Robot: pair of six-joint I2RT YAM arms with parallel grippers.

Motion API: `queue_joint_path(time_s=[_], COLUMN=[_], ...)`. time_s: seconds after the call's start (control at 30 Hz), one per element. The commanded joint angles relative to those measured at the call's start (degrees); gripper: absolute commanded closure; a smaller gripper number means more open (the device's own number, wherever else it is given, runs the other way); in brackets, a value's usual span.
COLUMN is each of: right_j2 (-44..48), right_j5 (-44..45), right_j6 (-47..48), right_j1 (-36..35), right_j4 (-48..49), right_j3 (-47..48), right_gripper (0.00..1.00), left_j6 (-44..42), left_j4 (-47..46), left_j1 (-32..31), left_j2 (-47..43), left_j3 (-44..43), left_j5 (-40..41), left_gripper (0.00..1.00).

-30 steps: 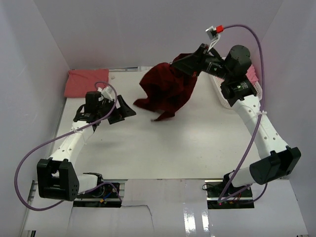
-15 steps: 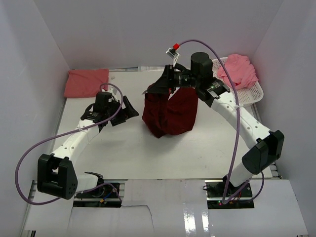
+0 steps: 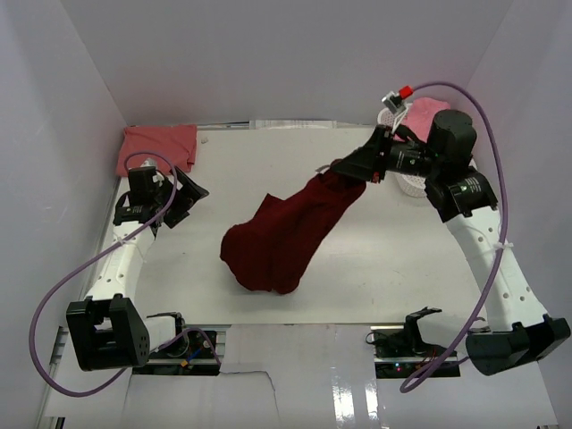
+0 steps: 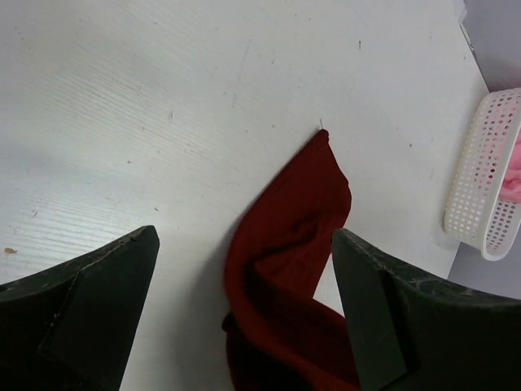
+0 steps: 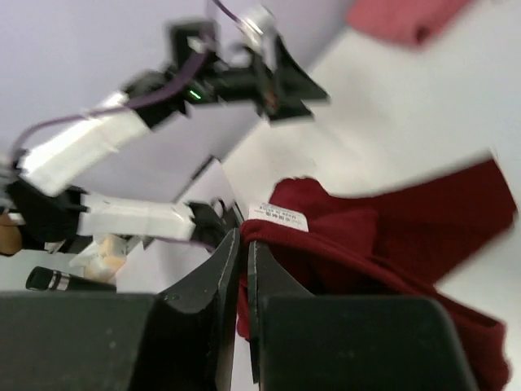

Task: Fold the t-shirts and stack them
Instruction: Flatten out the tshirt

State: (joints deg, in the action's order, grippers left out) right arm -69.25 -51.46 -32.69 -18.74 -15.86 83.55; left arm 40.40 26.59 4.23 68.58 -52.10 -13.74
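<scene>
A dark maroon t-shirt (image 3: 281, 232) hangs stretched in a slanted band from my right gripper (image 3: 338, 168) down to the table's front middle. That gripper (image 5: 242, 238) is shut on the shirt's neck edge (image 5: 383, 244), beside a white label (image 5: 277, 217). My left gripper (image 3: 183, 198) is open at the far left, apart from the cloth. In its wrist view, the maroon shirt (image 4: 285, 269) lies beyond its open jaws (image 4: 244, 236). A folded salmon t-shirt (image 3: 156, 147) lies at the back left corner. A lighter pink t-shirt (image 3: 422, 112) sits in the basket.
The white perforated basket (image 3: 409, 185) stands at the back right, mostly behind my right arm, and shows again as a basket (image 4: 480, 187) in the left wrist view. White walls close in the table on three sides.
My right arm swung back to the right, drawing the maroon shirt out into a long slanted band reaching the table. My left arm pulled back toward the left wall, still open.
</scene>
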Motion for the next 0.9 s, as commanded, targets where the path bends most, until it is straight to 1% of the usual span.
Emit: queue_joint_path(time_s=[0.0,0.03,0.07,0.1,0.17,0.2,0.23,0.27,0.3,0.4,0.43,0.53,0.57,0.6,0.67,0.7,0.73,0.77,0.8,0.83,0.87], right_j2=[-0.19,0.08,0.43,0.96,3.41,4.21,4.82,4.74,4.22,-2.27,-6.29,-13.79,-15.02,-15.99,-17.75,-20.02,-21.35,-22.14,-21.80,-20.50,-18.74], right_j5=[13.86,16.46,17.70,20.50,25.51,31.97,35.69,38.86,42.81,43.11,43.20,44.25,45.21,47.05,45.76,43.31,42.16,41.62,44.05,46.17,47.67], right_j6=[12.88,12.91,14.39,14.67,14.85,14.67,14.84,15.02,15.37,15.81,15.81,15.20,14.59,13.97,12.74,12.65,12.82,13.69,14.22,14.67,15.19], right_j1=[1.60,1.60,1.69,1.69,1.69,1.78,1.95,2.39,2.66,4.24,4.59,5.56,6.43,6.87,8.37,8.37,8.11,7.76,6.97,5.05,3.99], right_j4=[-20.31,-21.57,-22.11,-22.11,-21.41,-20.89,-20.62,-19.75,-19.13,-18.77,-18.77,-18.42,-18.07,-15.55,-11.85,-12.18,-14.01,-15.68,-16.74,-17.01,-16.67], right_j3=[-15.01,-15.08,-21.52,-24.19,-27.81,-28.43,-27.40,-25.82,-21.89,-13.79,-8.80,-1.49,-0.76,-0.76,-3.37,-3.57,-3.39,-3.22,-4.17,-5.66,-9.51], right_gripper=[0.92,0.90,0.79,0.77,0.76,0.83,0.89,0.92,0.92,0.92,0.92,0.92,0.92,0.92,0.91,0.53,0.31,0.18,0.08,0.07,0.06], left_j6=[-0.41,-0.50,-0.59,-0.76,-1.20,-1.38,-1.29,-1.38,-1.38,-1.82,-1.99,-2.78,-3.05,-3.22,-3.49,-3.84,-3.93,-4.10,-4.36,-4.45,-4.63], left_j4=[-0.75,-0.92,-1.19,-1.45,-2.06,-2.24,-2.59,-2.86,-3.03,-3.12,-3.21,-2.77,-2.68,-2.51,-2.42,-2.42,-2.42,-2.33,-2.16,-2.07,-1.98], left_j1=[-0.19,-0.19,-0.19,-0.19,-0.19,-0.19,-0.19,-0.19,-0.19,-0.19,-0.19,-0.19,-0.19,-0.19,-0.10,-0.19,-0.19,-0.19,-0.19,-0.19,-0.19], left_j2=[-0.64,-0.64,-0.46,-0.37,0.06,0.15,0.42,0.50,0.85,1.21,1.21,0.86,0.86,0.77,0.77,0.77,0.77,0.86,0.86,0.94,0.95], left_j3=[0.76,0.77,1.20,1.47,2.00,2.26,2.44,2.44,2.44,2.26,2.26,2.26,2.18,2.26,2.35,2.35,2.35,2.26,2.18,2.09,1.83], left_j5=[-1.81,-1.99,-2.17,-2.35,-2.79,-3.05,-3.14,-3.40,-3.66,-4.46,-4.46,-3.76,-3.23,-2.96,-2.96,-3.05,-3.14,-3.22,-3.40,-3.49,-3.49], left_gripper=[0.02,0.02,0.02,0.02,0.02,0.02,0.02,0.02,0.02,0.02,0.02,0.02,0.02,0.02,0.02,0.02,0.02,0.02,0.02,0.02,0.02])
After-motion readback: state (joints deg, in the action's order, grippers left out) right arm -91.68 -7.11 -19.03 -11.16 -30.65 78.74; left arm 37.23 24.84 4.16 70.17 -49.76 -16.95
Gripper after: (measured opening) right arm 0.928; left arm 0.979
